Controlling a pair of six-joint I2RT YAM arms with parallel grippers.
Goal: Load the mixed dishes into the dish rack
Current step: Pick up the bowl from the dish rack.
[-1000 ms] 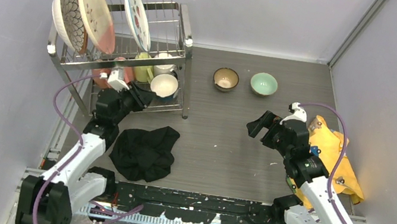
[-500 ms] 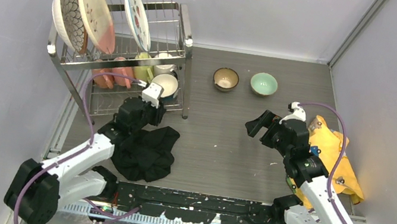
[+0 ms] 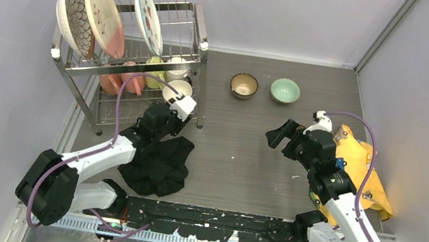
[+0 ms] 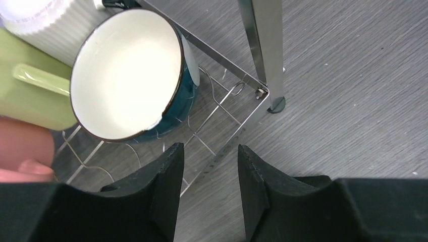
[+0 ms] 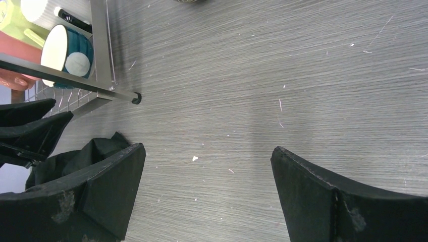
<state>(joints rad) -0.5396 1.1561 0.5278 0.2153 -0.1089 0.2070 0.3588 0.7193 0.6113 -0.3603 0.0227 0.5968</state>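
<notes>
The dish rack (image 3: 201, 44) stands at the back left. Three patterned plates (image 3: 104, 18) stand on its top tier. Pink (image 3: 129, 78), yellow (image 3: 156, 64) and white (image 3: 176, 64) mugs lie on the lower tier, with the blue bowl (image 3: 177, 91) tilted on its side at the front right. My left gripper (image 3: 179, 115) is open and empty just in front of that bowl (image 4: 126, 75), over the rack's front edge (image 4: 227, 146). The brown bowl (image 3: 244, 85) and mint-green bowl (image 3: 285, 90) sit on the table. My right gripper (image 3: 279, 136) is wide open and empty, near of them.
A black cloth (image 3: 157, 160) lies under my left forearm. A yellow cloth (image 3: 360, 167) lies at the right, beside my right arm. The rack's front right post (image 4: 262, 45) is just right of my left gripper (image 4: 209, 156). Walls close in the left, back and right.
My left gripper has swung right along the lower tier, from the pink mugs to the rack's front right corner by the blue bowl. The right arm has not moved.
</notes>
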